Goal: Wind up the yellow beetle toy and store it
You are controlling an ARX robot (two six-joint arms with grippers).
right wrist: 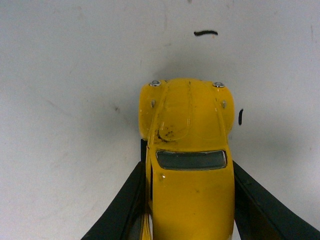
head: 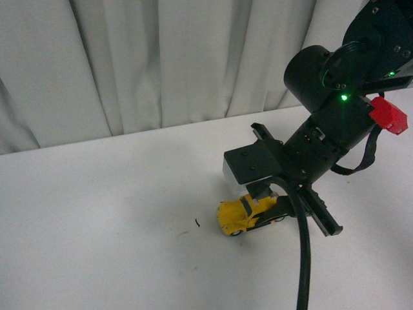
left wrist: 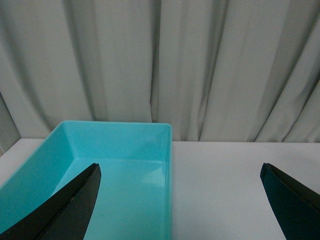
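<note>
Holding my left pincer point(left wrist: 180, 172) spread wide, I look into a deep turquoise plastic bin point(left wrist: 120, 145). It sits on the flat white table point(left wrist: 240, 165) in front of a pale grey curtain point(left wrist: 200, 65). In the front view, a tiny dark speck point(head: 197, 223) lies on the table. Just right of it sits the small shiny yellow beetle toy point(head: 240, 216), wheels down. My right pincer point(head: 266, 205) pinches the car, with one black finger point(right wrist: 125, 205) pressed on each side.
</note>
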